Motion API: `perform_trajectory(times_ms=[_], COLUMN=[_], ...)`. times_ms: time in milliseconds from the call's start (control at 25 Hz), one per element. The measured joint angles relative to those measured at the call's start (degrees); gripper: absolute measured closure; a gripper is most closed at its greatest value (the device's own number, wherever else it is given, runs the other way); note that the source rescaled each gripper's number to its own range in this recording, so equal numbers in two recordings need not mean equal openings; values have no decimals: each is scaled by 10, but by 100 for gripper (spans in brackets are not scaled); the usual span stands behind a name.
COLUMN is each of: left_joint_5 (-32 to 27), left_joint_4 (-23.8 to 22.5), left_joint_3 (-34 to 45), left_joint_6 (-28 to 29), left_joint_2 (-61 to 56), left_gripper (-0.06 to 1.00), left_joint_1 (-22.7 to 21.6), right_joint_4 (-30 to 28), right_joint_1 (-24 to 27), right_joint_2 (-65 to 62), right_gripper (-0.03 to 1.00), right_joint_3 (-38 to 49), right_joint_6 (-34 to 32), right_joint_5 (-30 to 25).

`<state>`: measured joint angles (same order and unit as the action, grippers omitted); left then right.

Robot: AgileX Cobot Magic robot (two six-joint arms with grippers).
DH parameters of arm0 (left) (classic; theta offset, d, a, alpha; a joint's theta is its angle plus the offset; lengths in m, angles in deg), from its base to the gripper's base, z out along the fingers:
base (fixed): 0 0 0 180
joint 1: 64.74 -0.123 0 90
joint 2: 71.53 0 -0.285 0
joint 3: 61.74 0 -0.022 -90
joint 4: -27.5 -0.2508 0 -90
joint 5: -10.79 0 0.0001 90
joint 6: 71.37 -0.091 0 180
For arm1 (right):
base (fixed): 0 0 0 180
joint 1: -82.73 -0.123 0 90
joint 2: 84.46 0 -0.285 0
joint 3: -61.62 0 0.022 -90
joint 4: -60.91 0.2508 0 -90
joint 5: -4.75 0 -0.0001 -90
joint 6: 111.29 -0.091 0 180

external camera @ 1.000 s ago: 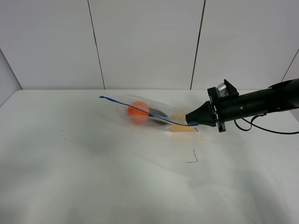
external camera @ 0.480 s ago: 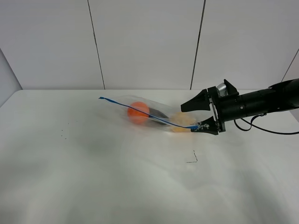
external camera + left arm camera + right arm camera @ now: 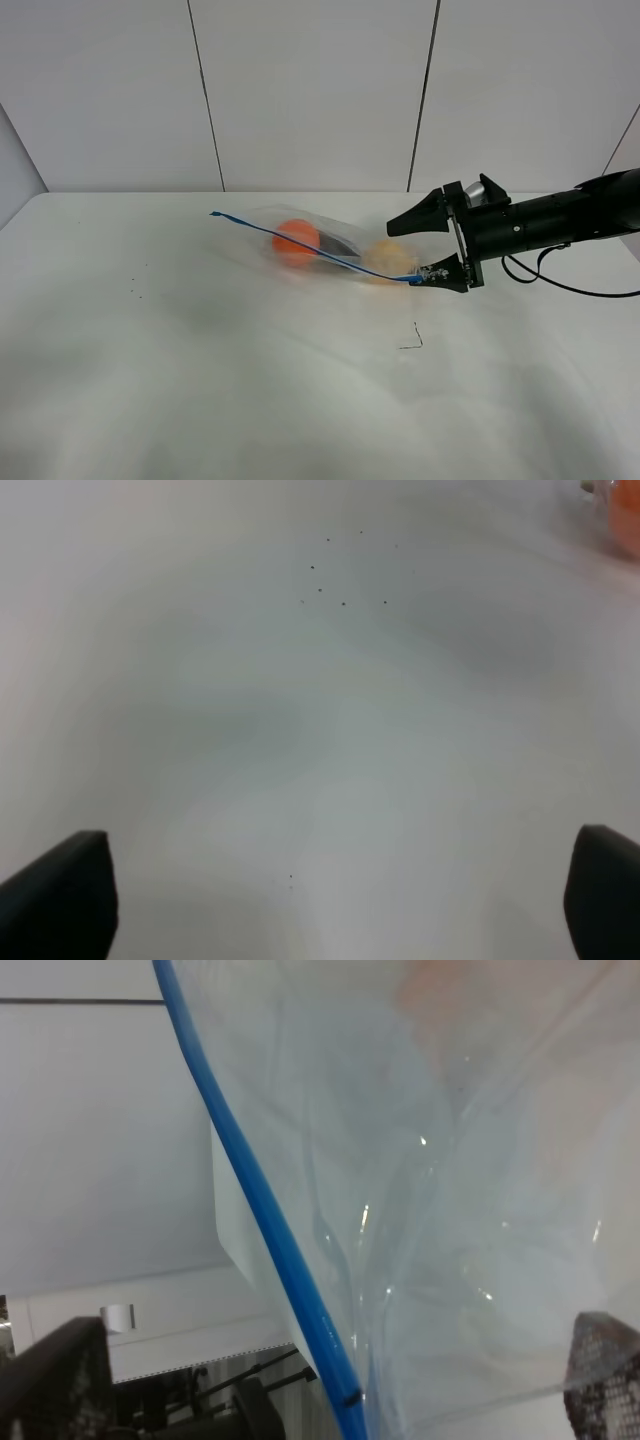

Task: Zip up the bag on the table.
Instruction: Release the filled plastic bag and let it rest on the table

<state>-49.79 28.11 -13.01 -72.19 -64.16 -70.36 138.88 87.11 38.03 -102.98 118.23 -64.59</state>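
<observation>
Plastic catches the eye first: the clear crinkly zip bag (image 3: 325, 248) lies on the large plain white tabletop (image 3: 250, 380), towards the back and a little right of the middle, with its thin blue zipper strip (image 3: 300, 248) running as a slanted line from the far left corner down to the near right end. Through the film I can see a round orange item (image 3: 296, 241), a dark item (image 3: 338, 246) beside it and a pale yellowish item (image 3: 390, 258) nearest the arm. The black right gripper (image 3: 428, 247) reaches in from the right side, its jaws spread wide apart, one finger above the bag's right end and the lower one well above the table where the blue strip ends, touching or all but touching it; nothing is pinched between them. From that arm's own camera the blue strip (image 3: 265, 1220) crosses close in front, with wrinkled clear film filling most of the view. The left gripper (image 3: 330, 900) hangs over bare white table, jaws wide apart with nothing between them, a few tiny dark specks (image 3: 340, 580) ahead of it. A small thin dark mark (image 3: 414, 338) sits on the table in front of the bag's right end.
</observation>
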Motion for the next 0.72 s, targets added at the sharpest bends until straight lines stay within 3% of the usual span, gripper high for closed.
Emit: perform_trajectory(times_ms=[520,720], left_joint_5=[0,0], left_joint_4=[0,0], left_joint_3=[0,0], left_joint_6=[0,0], left_joint_2=[0,0], left_gripper=[-6,-6], left_joint_1=[0,0], right_joint_4=[-37,-116], right_joint_1=[0,0], right_joint_2=[0,-1], right_gripper=[-3,-3], right_joint_3=[0,-39], right_joint_6=[22,3], right_joint_5=[0,-2])
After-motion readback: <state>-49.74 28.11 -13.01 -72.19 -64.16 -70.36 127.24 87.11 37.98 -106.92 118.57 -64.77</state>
